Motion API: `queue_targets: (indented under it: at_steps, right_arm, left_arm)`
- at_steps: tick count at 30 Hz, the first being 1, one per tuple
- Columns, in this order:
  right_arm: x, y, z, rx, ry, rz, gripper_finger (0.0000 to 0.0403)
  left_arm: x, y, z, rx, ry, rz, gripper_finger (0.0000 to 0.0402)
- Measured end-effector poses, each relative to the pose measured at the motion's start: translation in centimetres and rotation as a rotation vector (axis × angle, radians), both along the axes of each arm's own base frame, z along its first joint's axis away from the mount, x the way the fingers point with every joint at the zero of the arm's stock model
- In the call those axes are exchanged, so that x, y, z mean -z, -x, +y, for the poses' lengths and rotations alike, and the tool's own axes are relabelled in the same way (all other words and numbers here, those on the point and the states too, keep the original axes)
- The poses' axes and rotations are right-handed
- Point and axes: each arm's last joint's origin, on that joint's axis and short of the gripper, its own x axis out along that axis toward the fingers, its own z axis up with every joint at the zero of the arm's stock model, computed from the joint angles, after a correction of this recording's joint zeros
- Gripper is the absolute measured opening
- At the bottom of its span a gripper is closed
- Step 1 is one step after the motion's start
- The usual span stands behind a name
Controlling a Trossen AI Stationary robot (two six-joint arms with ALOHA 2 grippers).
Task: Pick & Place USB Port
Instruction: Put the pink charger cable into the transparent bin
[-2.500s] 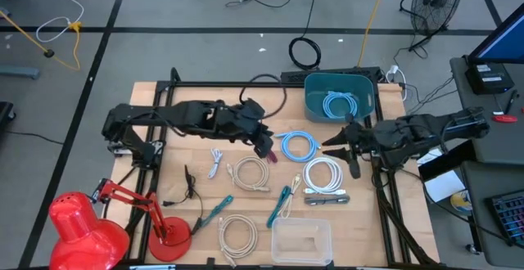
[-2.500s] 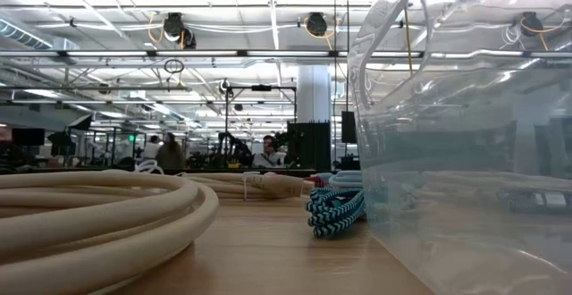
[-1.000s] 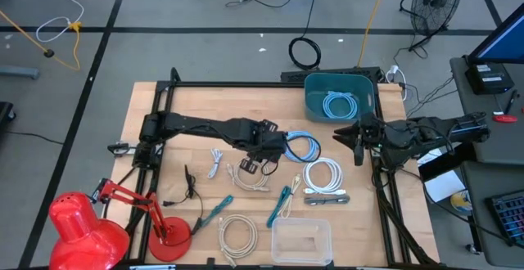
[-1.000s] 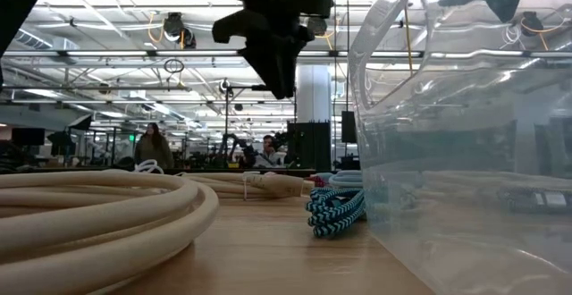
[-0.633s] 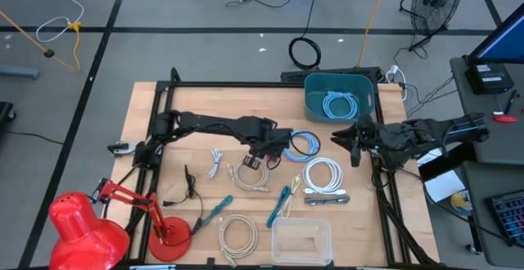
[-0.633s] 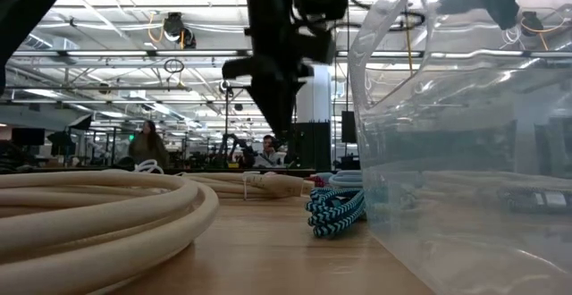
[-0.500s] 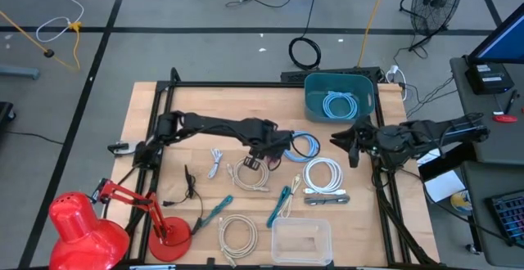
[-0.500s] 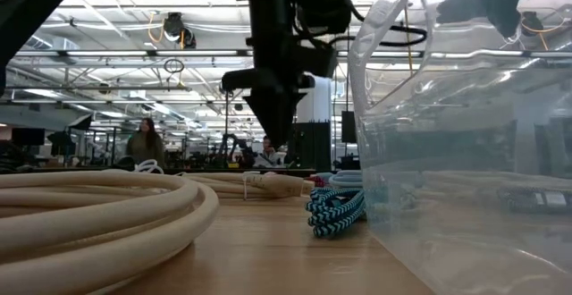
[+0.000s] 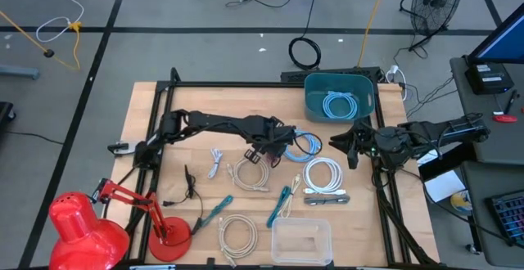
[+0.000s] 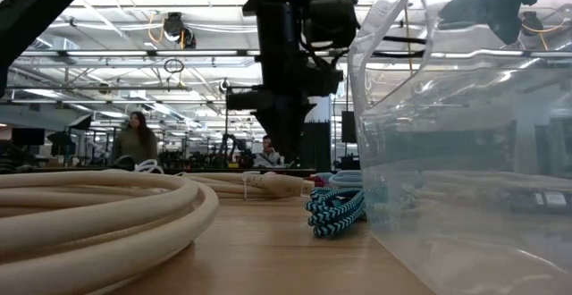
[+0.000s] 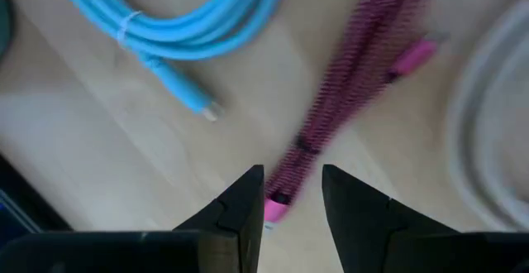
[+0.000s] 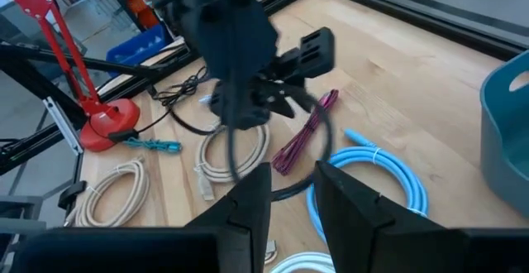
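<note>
Left gripper is seen with fingers parted, a narrow gap between them, nothing gripped. It is poised right above the pink braided USB cable, whose lower connector end shows in the gap at the bottom centre of the left wrist frame. Cable lies flat on the wooden table, running diagonally. A coiled light blue cable is placed just beside it, upper left of that frame; a white coil is blurred at the right edge.

In the high view, left gripper is located at frame centre, the pink cable mostly hidden beneath it. Right gripper is held with fingers narrowly apart, empty, hovering at centre right of the high view, well apart from the pink cable. A teal bin holding a coiled cable is set upper right of centre. A clear plastic container is placed at bottom centre, a red desk lamp at lower left.
</note>
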Motion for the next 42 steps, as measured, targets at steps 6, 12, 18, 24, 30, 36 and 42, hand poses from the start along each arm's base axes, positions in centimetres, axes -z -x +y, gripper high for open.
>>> queue_targets:
  at_steps: [6, 12, 18, 24, 30, 36, 42]
  right_arm:
    - [0.0, 0.0, 0.0, 0.005, -0.01, -0.004, 0.0086]
    - [0.0, 0.0, 0.0, 0.011, -0.024, -0.008, 0.0086]
    - [-0.1, 0.0, 0.0, 0.012, -0.023, -0.011, 0.0086]
    - [-0.1, 0.0, 0.0, 0.012, -0.021, -0.011, 0.0086]
    - [-0.1, 0.0, 0.0, 0.012, -0.023, -0.011, 0.0086]
    - [-0.2, -0.1, 0.0, 0.006, -0.029, -0.024, 0.0086]
    - [-0.3, -0.1, 0.1, -0.013, -0.038, -0.032, 0.0086]
  left_arm:
    - [0.8, -0.1, 1.8, -0.029, 0.055, -0.007, 0.0127]
    - [1.4, 0.0, 2.4, -0.04, 0.099, 0.014, 0.0127]
    - [1.5, -0.2, 2.1, -0.035, 0.109, 0.008, 0.0127]
    - [2.7, -0.4, 1.3, -0.04, 0.139, 0.03, 0.0127]
    - [3.2, -0.6, 0.6, -0.045, 0.144, 0.04, 0.0127]
    - [3.6, -0.6, 0.6, -0.077, 0.147, 0.043, 0.0127]
    - [4.1, -0.3, 0.6, -0.088, 0.149, 0.049, 0.0127]
